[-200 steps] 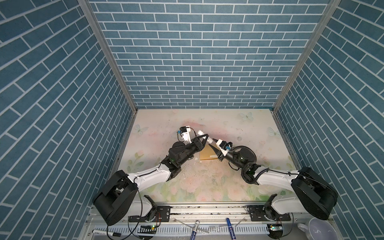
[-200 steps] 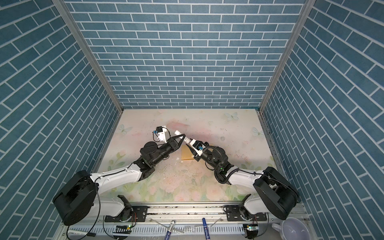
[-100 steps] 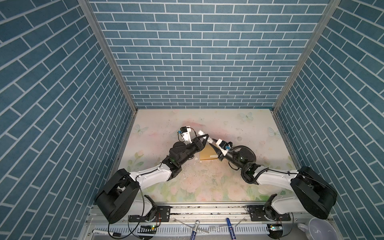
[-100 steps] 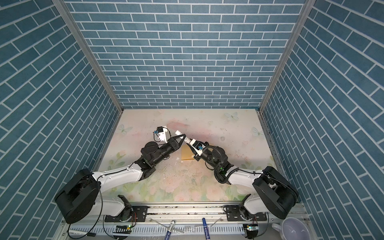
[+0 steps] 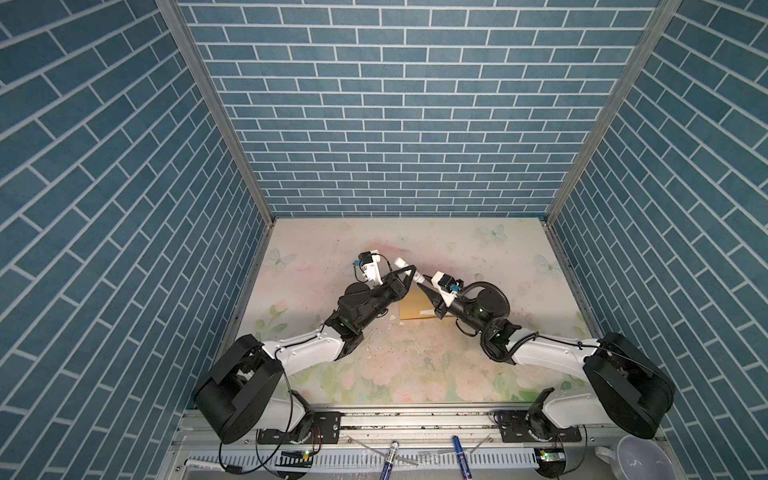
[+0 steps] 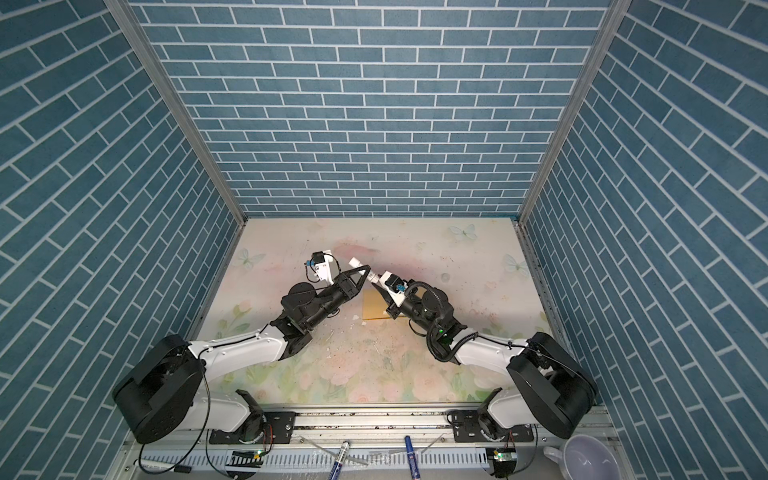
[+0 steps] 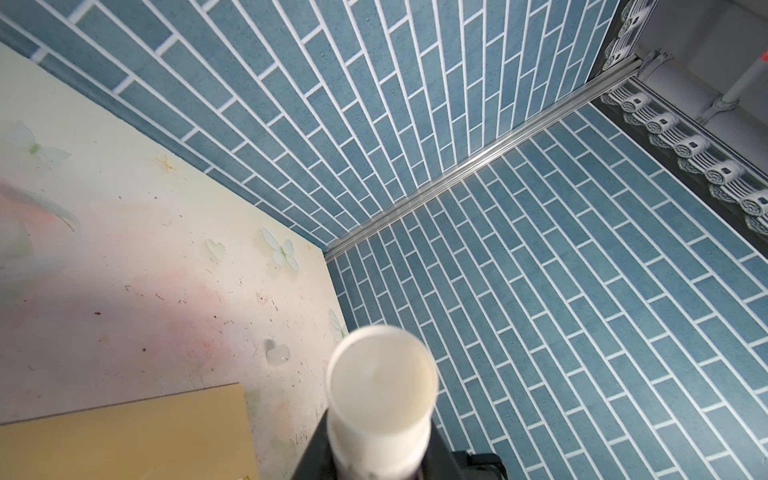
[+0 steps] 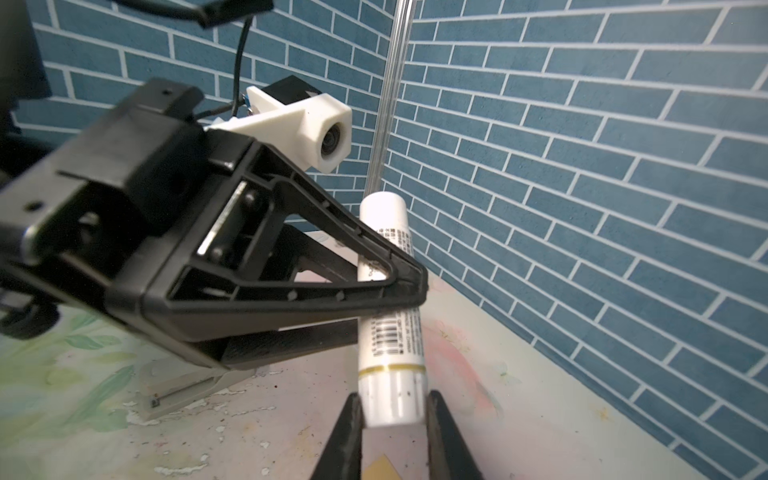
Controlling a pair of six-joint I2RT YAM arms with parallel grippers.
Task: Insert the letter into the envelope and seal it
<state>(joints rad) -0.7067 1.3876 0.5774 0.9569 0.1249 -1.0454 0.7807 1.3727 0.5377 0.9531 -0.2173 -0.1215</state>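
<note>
In both top views my two grippers meet above the middle of the table, on a white glue stick point(image 5: 406, 266) point(image 6: 360, 266). The left gripper point(image 5: 412, 275) point(image 8: 390, 307) is shut on the stick's labelled body point(image 8: 390, 332). The right gripper point(image 5: 421, 283) point(image 8: 392, 411) is shut on the stick's plain white end, with a finger point(image 8: 349, 432) touching each side. The left wrist view looks down the stick's round end point(image 7: 382, 382). The tan envelope point(image 5: 415, 309) point(image 6: 374, 309) point(image 7: 124, 436) lies flat on the table under both grippers. The letter is out of view.
Blue brick walls close in the table on three sides. Small white flakes point(image 5: 392, 318) lie near the envelope. Two markers point(image 5: 390, 455) point(image 5: 459, 453) rest on the front rail. A white mug point(image 5: 627, 461) stands outside the front right corner.
Barely anything differs in the top views. Both grippers stay together on the glue stick above the envelope.
</note>
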